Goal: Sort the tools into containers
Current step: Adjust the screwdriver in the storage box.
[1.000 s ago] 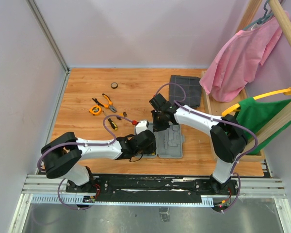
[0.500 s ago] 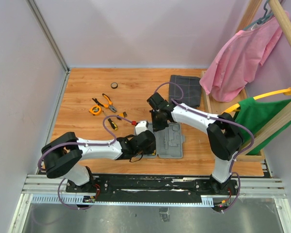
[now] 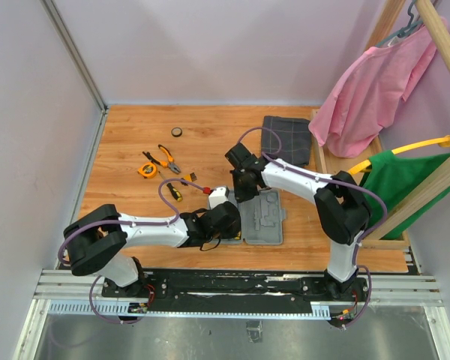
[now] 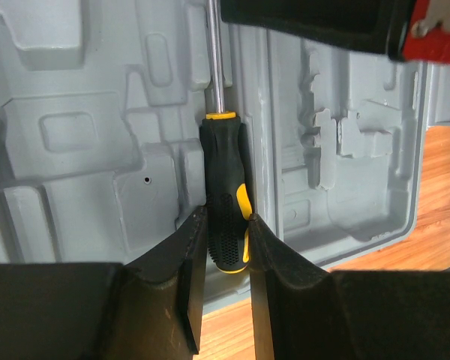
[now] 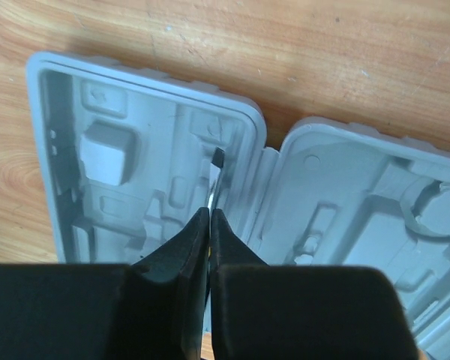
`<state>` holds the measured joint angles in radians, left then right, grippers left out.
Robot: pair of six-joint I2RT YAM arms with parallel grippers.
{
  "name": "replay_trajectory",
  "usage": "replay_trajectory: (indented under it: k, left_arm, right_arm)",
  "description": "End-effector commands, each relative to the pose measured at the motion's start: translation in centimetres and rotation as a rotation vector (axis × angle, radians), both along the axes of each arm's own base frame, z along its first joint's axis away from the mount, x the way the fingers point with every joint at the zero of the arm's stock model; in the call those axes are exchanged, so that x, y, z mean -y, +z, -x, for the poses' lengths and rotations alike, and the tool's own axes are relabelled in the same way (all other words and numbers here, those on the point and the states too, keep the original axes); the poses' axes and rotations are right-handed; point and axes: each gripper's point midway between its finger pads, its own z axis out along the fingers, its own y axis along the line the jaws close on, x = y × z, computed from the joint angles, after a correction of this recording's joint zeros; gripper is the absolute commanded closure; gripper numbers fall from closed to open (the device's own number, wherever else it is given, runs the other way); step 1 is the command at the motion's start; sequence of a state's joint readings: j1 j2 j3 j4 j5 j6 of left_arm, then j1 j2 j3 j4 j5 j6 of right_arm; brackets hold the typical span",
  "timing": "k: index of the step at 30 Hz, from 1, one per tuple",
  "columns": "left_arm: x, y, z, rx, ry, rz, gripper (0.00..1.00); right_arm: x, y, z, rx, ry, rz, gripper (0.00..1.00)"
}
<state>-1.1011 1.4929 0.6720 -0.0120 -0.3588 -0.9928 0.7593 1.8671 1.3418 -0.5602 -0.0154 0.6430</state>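
Black-and-yellow-handled steel screwdriver [image 4: 223,172] is held over the open grey plastic moulded tool case [image 4: 75,187] — left pincer [image 4: 225,225] gripping its handle, right pincer [image 5: 210,216] clamped tight on the shaft ahead — seemingly both steadying it to settle straight into the case beneath.

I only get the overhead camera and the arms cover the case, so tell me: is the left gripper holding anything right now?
Observer: Yes. In the left wrist view, the left gripper is clamped on the black-and-yellow handle of a screwdriver.
Operator: And the right one?
Observer: In the right wrist view, the right gripper is shut on that screwdriver's metal shaft, just below its flat tip.
Operator: Is it in the case?
Observer: It lies over the open grey case, along the inner edge beside the hinge. I cannot tell whether it is seated in a slot.
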Motion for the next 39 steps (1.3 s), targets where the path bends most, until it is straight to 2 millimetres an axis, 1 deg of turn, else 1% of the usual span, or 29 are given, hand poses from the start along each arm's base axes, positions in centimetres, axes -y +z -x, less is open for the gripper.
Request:
replay_trajectory:
  k: [1, 9, 18, 20, 24, 27, 29, 33, 39]
  left_arm:
    - [-1.7, -1.5, 0.8, -0.015, -0.007, -0.073, 0.80]
    - [-1.7, -1.4, 0.8, -0.011, -0.009, -0.072, 0.80]
    - [-1.7, -1.4, 0.8, -0.008, -0.015, -0.074, 0.80]
    - [-1.6, -1.3, 0.8, -0.007, -0.015, -0.072, 0.80]
    - [-1.5, -1.3, 0.8, -0.008, -0.016, -0.071, 0.80]
    - [-1.6, -1.4, 0.8, -0.009, -0.016, -0.073, 0.80]
    - [-1.5, -1.4, 0.8, -0.008, -0.016, -0.072, 0.80]
    - [-1.4, -1.3, 0.7, -0.008, -0.015, -0.067, 0.80]
    - [-1.5, -1.4, 0.8, -0.009, -0.017, -0.074, 0.80]
  right_arm:
    - [-1.6, 0.9, -0.9, 0.041, 0.021, -0.019, 0.96]
    - [-1.9, -0.3, -1.3, 0.026, 0.010, 0.002, 0.97]
    - [-1.3, -1.2, -1.3, 0.015, 0.000, 0.044, 0.97]
    - [-1.2, -1.0, -1.3, 0.021, 0.000, 0.045, 0.97]
    - [-1.3, 0.1, -1.5, 0.047, -0.001, 0.022, 0.98]
    - [-1.0, 1.1, -1.7, 0.079, -0.017, 0.020, 0.98]
    - [-0.7, 1.4, -1.8, 0.091, -0.028, 0.025, 0.98]
    - [-0.4, 1.2, -1.7, 0.090, -0.038, 0.033, 0.98]
    - [-0.6, 0.0, -1.4, 0.049, -0.034, 0.050, 0.98]
